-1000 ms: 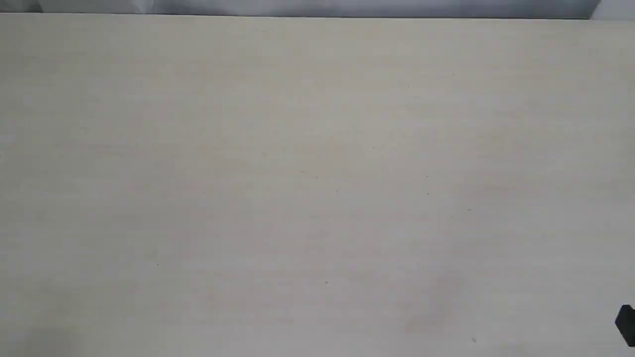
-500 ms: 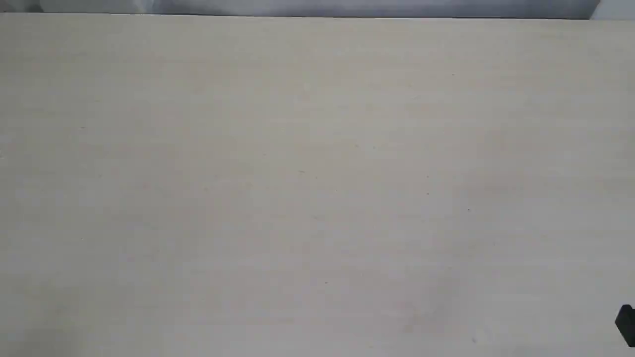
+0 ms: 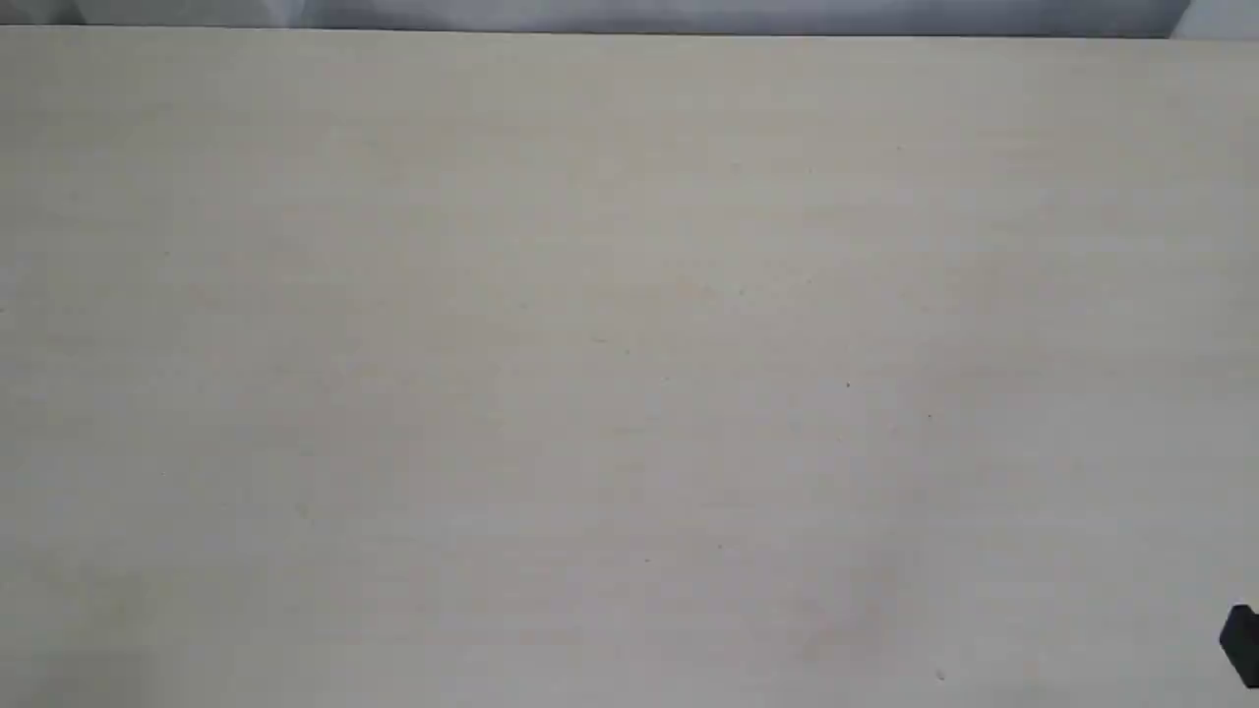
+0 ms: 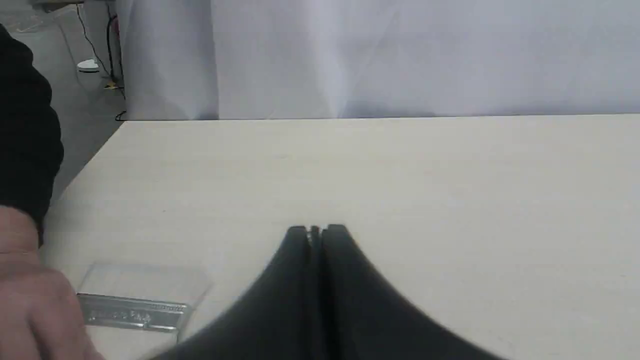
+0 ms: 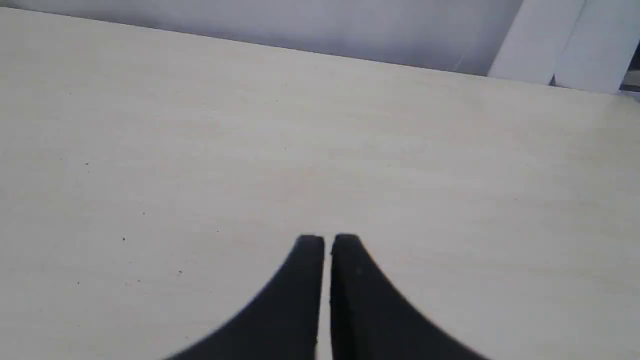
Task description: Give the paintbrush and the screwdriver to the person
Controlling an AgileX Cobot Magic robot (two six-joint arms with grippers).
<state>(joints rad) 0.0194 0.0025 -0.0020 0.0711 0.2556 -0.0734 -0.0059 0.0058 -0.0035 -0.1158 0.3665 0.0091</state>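
Note:
The paintbrush (image 4: 135, 300) shows only in the left wrist view: pale bristles and a silver ferrule lying flat on the table, off to one side of my left gripper (image 4: 316, 231). The person's hand (image 4: 35, 300), bare with a dark sleeve (image 4: 25, 130), rests over the brush's handle end and hides it. My left gripper is shut with nothing in it, well above the tabletop and apart from the brush. My right gripper (image 5: 327, 240) is shut and empty over bare table. The screwdriver is out of view.
The pale wooden table (image 3: 629, 344) fills the exterior view, with its far edge against a grey-white curtain (image 4: 400, 55). A black piece of the right arm (image 3: 1241, 644) pokes in at the lower right corner. Floor and cables (image 4: 100, 55) lie beyond the table's corner.

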